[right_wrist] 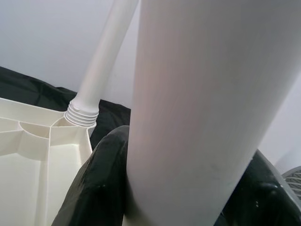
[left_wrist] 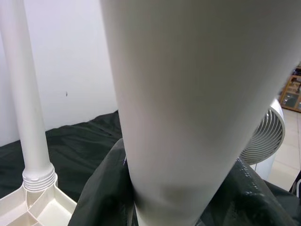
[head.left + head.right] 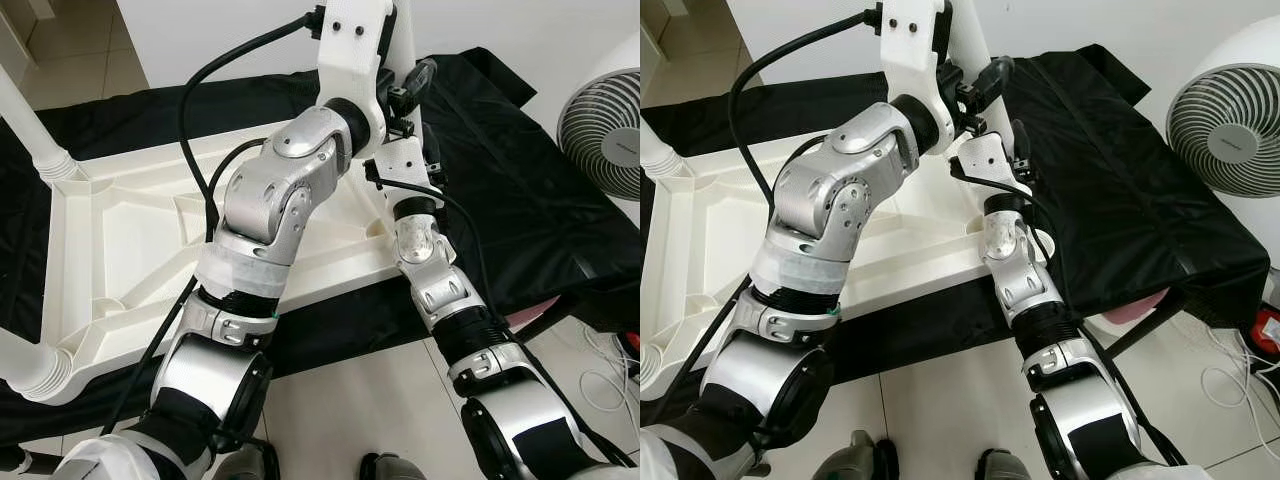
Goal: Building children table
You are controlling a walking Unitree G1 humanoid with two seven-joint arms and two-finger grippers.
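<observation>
Nearest, the two silver arms reach forward over the upturned cream plastic table top (image 3: 130,250), which lies ribbed side up on a black cloth (image 3: 1120,190). Both meet at an upright white plastic table leg (image 2: 183,108) at the top's near right corner. The right gripper (image 3: 1005,140) and left gripper (image 3: 375,60) are pressed against this leg; whether their fingers clasp it, I cannot tell. Another screwed-in white leg (image 1: 101,70) stands beyond. A white round fan (image 3: 1225,120) sits far right.

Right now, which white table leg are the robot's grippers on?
The leg at the near right corner, where both arms meet. The left gripper and right gripper are at it; the other legs stand alone.
</observation>
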